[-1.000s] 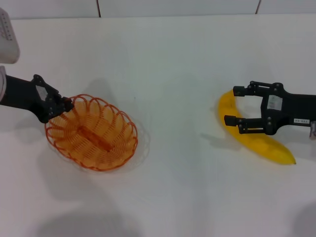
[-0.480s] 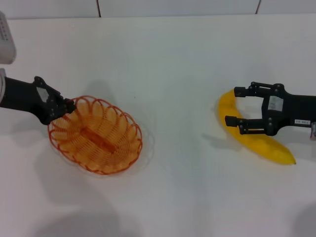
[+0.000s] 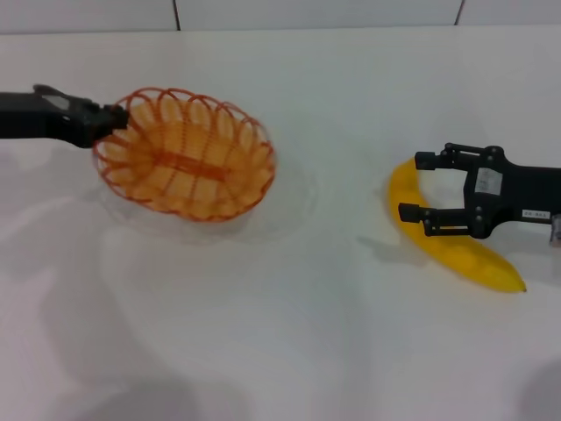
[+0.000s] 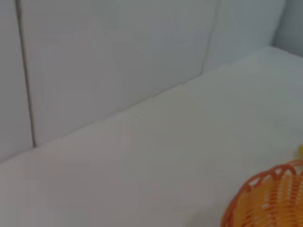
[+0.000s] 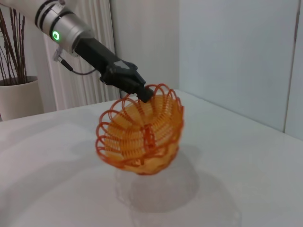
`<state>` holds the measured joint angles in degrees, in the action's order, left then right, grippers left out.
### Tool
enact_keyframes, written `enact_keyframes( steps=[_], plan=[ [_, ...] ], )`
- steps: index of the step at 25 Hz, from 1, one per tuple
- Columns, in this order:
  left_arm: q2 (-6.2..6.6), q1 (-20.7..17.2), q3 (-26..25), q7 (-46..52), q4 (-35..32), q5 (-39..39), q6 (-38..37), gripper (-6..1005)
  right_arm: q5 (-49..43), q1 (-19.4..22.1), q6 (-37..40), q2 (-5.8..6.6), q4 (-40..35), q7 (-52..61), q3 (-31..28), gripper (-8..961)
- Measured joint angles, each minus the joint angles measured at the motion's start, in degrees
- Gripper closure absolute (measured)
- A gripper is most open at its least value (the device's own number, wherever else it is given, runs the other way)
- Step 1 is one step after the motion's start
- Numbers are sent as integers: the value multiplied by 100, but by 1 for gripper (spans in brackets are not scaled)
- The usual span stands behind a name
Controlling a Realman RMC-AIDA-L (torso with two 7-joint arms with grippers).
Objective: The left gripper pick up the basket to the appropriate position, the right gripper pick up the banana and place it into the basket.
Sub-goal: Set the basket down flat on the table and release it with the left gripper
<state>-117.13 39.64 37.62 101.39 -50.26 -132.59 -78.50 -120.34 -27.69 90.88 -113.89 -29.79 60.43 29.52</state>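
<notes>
My left gripper is shut on the rim of the orange wire basket and holds it tilted, lifted above the white table at the left. The right wrist view shows the basket in the air with the left gripper pinching its upper rim. A part of the basket's rim shows in the left wrist view. My right gripper is open, low at the right, its fingers hovering above the yellow banana, which lies on the table.
The white table spreads around both objects. A white wall runs along the far edge. A pot with dry twigs and a curtain stand beyond the table in the right wrist view.
My left gripper has lifted the basket off the table and carried it up and toward the far side and the middle. The right gripper and banana have not moved.
</notes>
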Motion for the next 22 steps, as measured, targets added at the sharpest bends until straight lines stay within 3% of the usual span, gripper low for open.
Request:
enact_keyframes(
  steps=[7, 22],
  plan=[
    [9, 487, 29, 588, 1124, 18, 595, 942, 78, -39, 22, -10, 0, 4, 3, 160],
    [24, 1048, 52, 1432, 1791, -464, 695, 945, 152, -44, 21, -10, 0, 4, 1, 166]
  ],
)
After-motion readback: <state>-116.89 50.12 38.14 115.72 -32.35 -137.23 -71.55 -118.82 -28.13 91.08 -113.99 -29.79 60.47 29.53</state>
